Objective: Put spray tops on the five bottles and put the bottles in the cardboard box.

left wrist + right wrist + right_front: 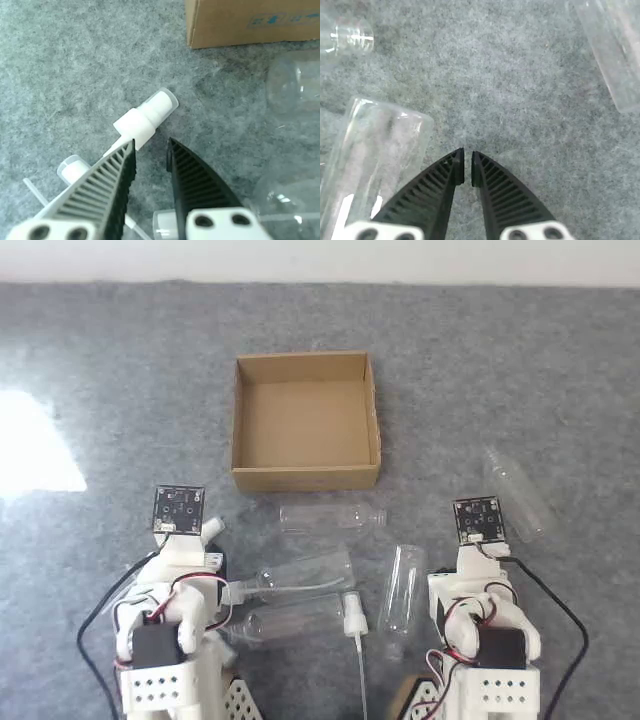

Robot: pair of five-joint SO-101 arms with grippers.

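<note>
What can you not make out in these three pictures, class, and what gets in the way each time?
1. Total of spray tops: in the high view the left arm covers some beside it.
2. One spray top, left wrist view: the left pincer hides most of it.
3. One bottle, right wrist view: cut off by the picture's edge.

**Box is open on top, but the front lane's jammed**

The cardboard box (305, 478) is reachable from above. A bottle (332, 517) lies crosswise just beside its 6 o'clock wall. Further toward 6, three more bottles (300, 575) (290, 620) (402, 590) and a spray top (353, 612) crowd the gap between the arms. There's bare carpet (150, 410) at the box's 9 and 3.
</note>
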